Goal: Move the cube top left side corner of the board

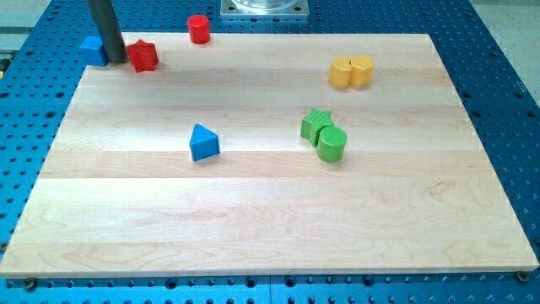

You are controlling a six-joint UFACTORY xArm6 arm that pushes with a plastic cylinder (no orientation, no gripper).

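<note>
The blue cube (93, 51) sits at the board's top left corner, at or just over the board's left edge. My tip (117, 59) stands right beside the cube, on its right, between it and the red star (143, 56), which is close on the tip's right. The rod rises out of the view's top. The rod hides part of the cube's right side.
A blue triangular block (202, 142) lies left of the board's middle. A red cylinder (198, 29) stands at the top edge. A green star (316, 124) and green cylinder (332, 143) touch right of centre. Two yellow blocks (351, 71) sit at the upper right. The wooden board (270, 228) lies on a blue perforated table.
</note>
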